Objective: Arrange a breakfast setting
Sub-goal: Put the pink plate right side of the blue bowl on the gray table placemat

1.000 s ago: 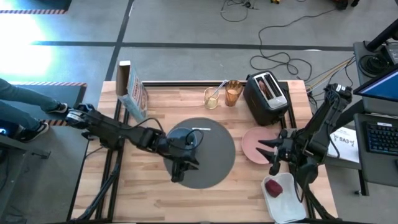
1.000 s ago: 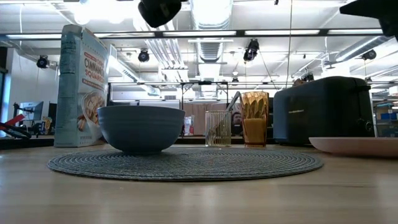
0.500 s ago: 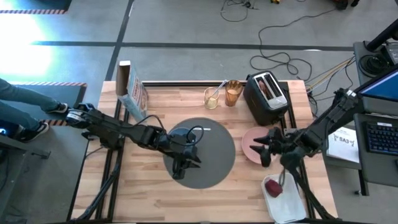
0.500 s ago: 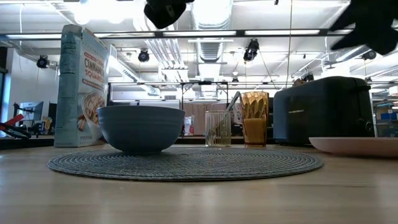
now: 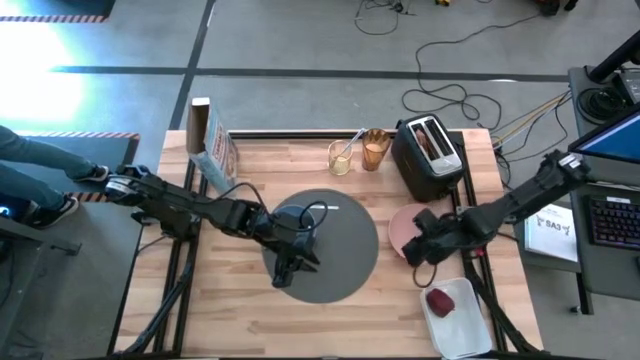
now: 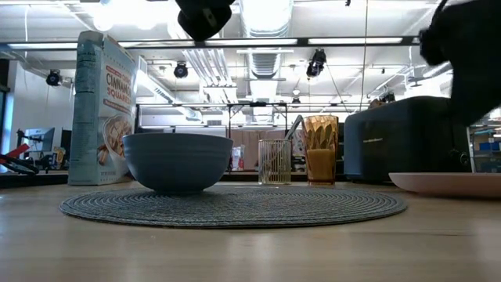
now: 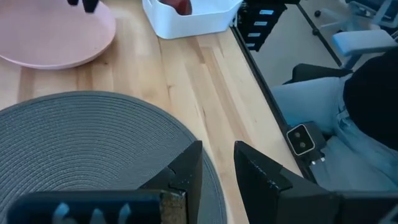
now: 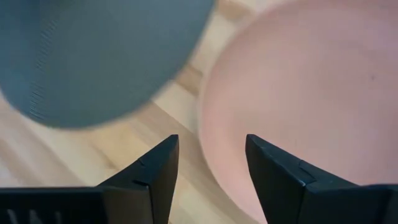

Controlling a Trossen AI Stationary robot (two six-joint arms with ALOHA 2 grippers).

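Right end effector [image 5: 413, 247] hangs over the left rim of the pink plate [image 5: 400, 222], with its two fingers [image 8: 155, 171] spread apart and nothing between them; the right wrist view shows the plate's edge and bare table below the gap, with the mat's edge just beyond. Left end effector [image 5: 286, 266] sits above the grey mat [image 5: 350, 255], near the mat's near-left part, its fingers [image 7: 186, 174] parted by a narrow gap and empty.

On the mat's left half stands the blue bowl [image 6: 178, 160], partly hidden from above by the left arm. A spoon [image 5: 324, 208] stands in the clear glass. The plate rests on the table [image 5: 230, 310] just right of the mat, touching or nearly touching its edge. Near the right-hand near corner is the white tray [image 5: 460, 320], with the apple [image 5: 441, 301] in it. At the far edge stand the amber tumbler [image 5: 375, 150], a clear glass [image 5: 340, 158] just left of it, and the black toaster [image 5: 430, 155] to the right with toast [image 5: 428, 138] in a slot. A cereal box [image 5: 213, 150] stands at the far left.
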